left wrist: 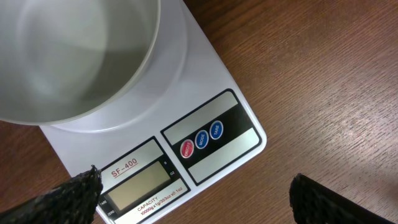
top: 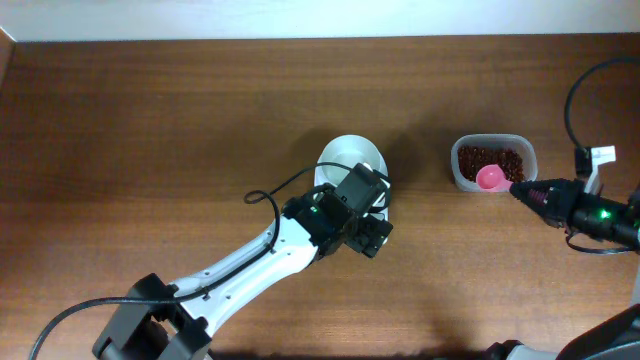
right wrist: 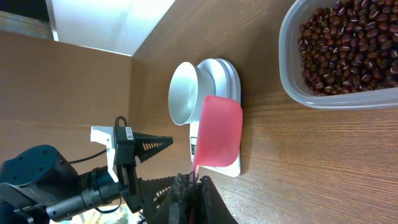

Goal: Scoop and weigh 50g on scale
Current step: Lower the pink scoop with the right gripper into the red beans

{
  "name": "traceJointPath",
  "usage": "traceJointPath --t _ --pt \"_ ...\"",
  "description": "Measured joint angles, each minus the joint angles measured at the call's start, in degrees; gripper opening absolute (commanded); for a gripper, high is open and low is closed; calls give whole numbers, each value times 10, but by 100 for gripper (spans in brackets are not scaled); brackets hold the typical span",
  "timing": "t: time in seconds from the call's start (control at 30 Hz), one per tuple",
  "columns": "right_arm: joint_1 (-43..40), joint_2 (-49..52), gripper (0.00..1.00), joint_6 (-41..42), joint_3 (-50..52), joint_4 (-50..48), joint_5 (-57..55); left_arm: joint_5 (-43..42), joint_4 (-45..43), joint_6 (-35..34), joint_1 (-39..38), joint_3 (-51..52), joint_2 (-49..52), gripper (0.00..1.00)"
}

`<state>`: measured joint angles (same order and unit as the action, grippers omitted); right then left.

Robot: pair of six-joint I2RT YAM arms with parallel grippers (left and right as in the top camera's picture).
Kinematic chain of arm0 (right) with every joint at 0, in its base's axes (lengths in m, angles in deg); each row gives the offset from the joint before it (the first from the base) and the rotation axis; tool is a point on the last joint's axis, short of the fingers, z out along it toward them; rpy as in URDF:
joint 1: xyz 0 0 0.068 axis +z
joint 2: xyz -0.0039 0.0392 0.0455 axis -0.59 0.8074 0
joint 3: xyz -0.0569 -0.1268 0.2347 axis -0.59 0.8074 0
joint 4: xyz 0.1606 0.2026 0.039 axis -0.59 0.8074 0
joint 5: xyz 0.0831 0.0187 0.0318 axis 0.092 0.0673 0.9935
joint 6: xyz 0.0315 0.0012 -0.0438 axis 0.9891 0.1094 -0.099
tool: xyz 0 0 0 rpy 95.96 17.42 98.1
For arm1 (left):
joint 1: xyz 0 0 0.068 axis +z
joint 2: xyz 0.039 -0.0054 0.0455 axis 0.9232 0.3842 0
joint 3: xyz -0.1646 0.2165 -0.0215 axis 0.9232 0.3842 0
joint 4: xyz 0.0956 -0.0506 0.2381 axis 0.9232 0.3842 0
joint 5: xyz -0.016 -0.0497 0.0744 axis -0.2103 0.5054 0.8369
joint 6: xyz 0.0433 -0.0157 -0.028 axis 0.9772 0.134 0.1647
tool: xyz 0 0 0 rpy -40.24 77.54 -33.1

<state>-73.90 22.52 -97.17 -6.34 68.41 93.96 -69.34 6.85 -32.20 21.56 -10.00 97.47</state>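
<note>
The white scale stands mid-table with its round white bowl empty. My left gripper hovers open over the scale's display end. In the left wrist view its fingertips straddle the display, and the scale, its bowl and my left gripper all show. My right gripper is shut on the handle of a pink scoop, held over the red-brown beans. In the right wrist view the scoop stands ahead of my right gripper, left of the beans.
The beans lie in a clear plastic tub right of the scale, seen also in the right wrist view as the tub. The left arm reaches in from the lower left. A pale wall runs along the table's far edge.
</note>
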Motion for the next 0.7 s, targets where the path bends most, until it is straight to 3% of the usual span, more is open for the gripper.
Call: traceJointPath --t 0.27,0.37,0.5,0.7 --pt "3 0 4 0 1 -37 -21 0 0 0 0 0 0 99" --pt "40 0 4 0 2 -76 -22 0 0 0 0 0 0 99" --pt "92 0 4 71 4 -149 -50 0 0 0 0 0 0 99" --pt "115 0 4 111 4 -162 -82 0 0 0 0 0 0 99"
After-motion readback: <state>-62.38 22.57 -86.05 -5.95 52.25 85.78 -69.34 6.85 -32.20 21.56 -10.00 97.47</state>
